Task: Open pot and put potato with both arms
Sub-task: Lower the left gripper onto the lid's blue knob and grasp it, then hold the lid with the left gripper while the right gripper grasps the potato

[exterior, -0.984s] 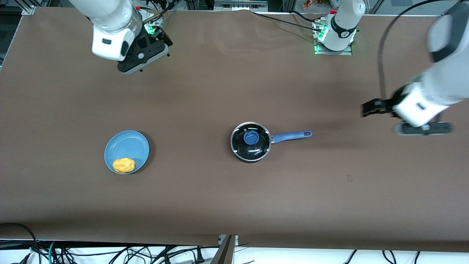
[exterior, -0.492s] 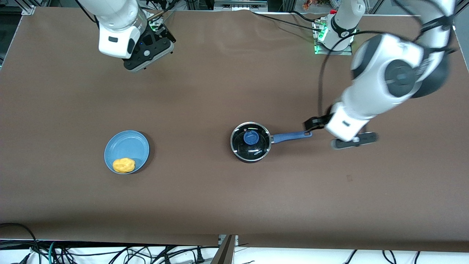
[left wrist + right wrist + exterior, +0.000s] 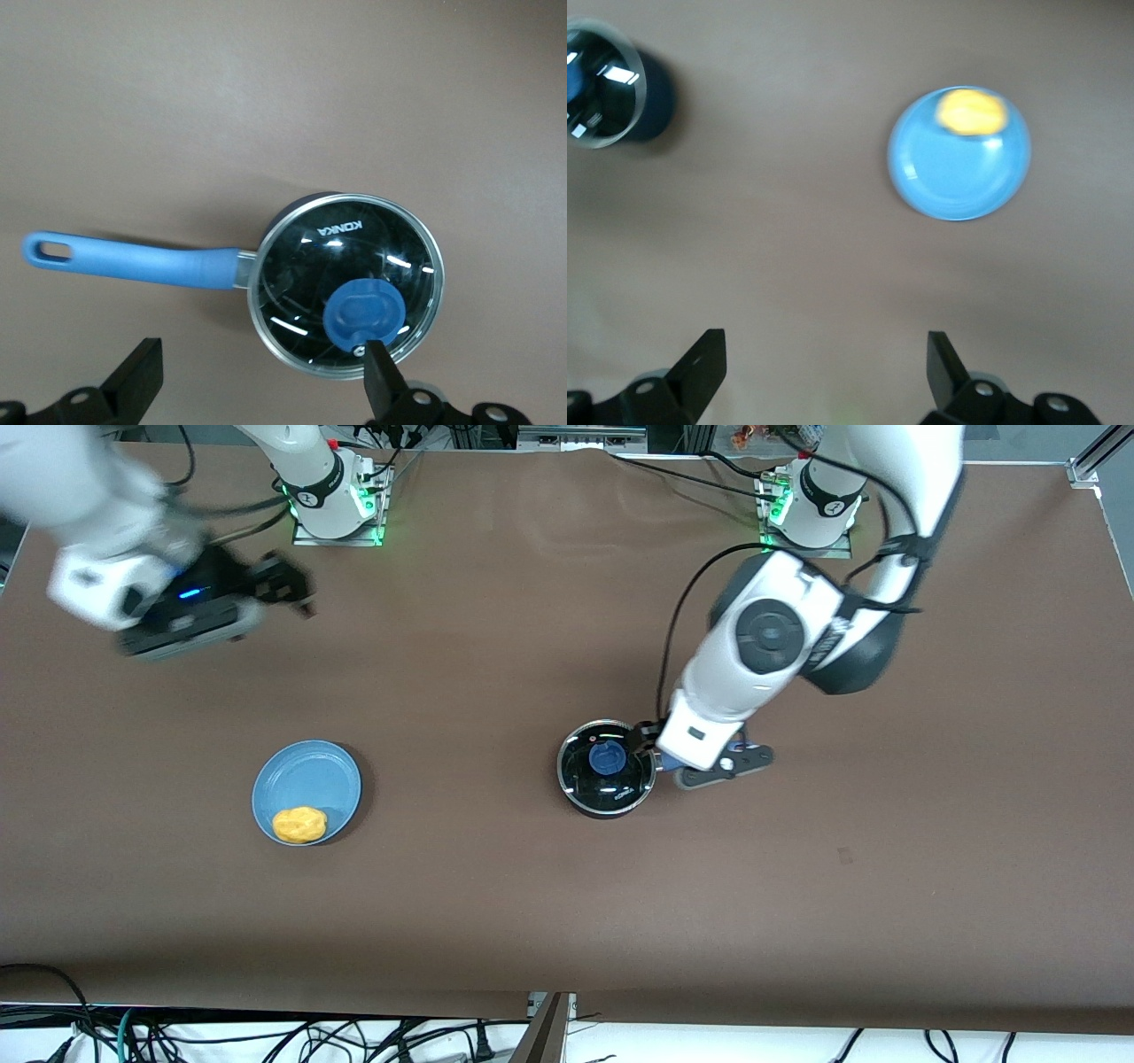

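Note:
The black pot stands mid-table with its glass lid and blue knob on; my left arm hides most of its blue handle. My left gripper hangs open over the pot's rim at the handle side. In the left wrist view one finger is by the knob, the other off the pot, beside the handle. The yellow potato lies on the blue plate. My right gripper is open and empty over bare table at the right arm's end; its wrist view shows the potato.
The blue plate sits toward the right arm's end of the table, level with the pot. Brown tabletop surrounds both. Cables run along the table's edge by the arm bases.
My left arm swung in from its end of the table and now hangs over the pot's handle base. My right gripper moved out toward its end of the table.

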Tool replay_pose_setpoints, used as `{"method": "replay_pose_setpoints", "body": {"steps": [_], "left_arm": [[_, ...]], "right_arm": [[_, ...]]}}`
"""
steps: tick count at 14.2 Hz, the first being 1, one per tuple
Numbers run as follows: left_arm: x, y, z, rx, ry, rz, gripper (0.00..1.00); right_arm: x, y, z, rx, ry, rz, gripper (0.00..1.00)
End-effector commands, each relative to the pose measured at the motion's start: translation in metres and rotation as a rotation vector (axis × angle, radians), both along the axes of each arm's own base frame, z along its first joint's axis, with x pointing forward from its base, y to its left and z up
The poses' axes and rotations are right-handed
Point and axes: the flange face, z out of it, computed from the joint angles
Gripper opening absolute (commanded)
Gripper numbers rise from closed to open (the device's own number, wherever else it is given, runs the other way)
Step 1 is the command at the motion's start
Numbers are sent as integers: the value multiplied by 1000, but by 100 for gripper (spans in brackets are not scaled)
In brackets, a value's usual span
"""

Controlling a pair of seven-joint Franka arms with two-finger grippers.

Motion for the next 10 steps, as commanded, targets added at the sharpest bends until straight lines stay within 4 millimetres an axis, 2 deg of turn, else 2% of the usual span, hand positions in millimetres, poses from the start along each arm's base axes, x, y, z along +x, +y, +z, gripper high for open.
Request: {"method": "replay_pose_setpoints", "body": {"steps": [1, 3, 5, 7, 10], "left_arm": [[-5, -44, -18, 26, -46, 36, 100], [-6, -69, -31, 50, -75, 0, 100], [-14, -88, -46, 73, -88, -44, 100], [-16, -93, -58, 94, -112, -71, 100], [-21, -98, -69, 131, -139, -125, 100]], "right_arm": [[18, -52, -2, 14, -27, -93, 100], [23, -65, -5, 0, -41, -121, 100], [31, -77, -16, -17, -38, -136, 100], [37, -84, -28, -62, -27, -126, 100], [37, -85, -29, -127, -32, -110, 100]]}}
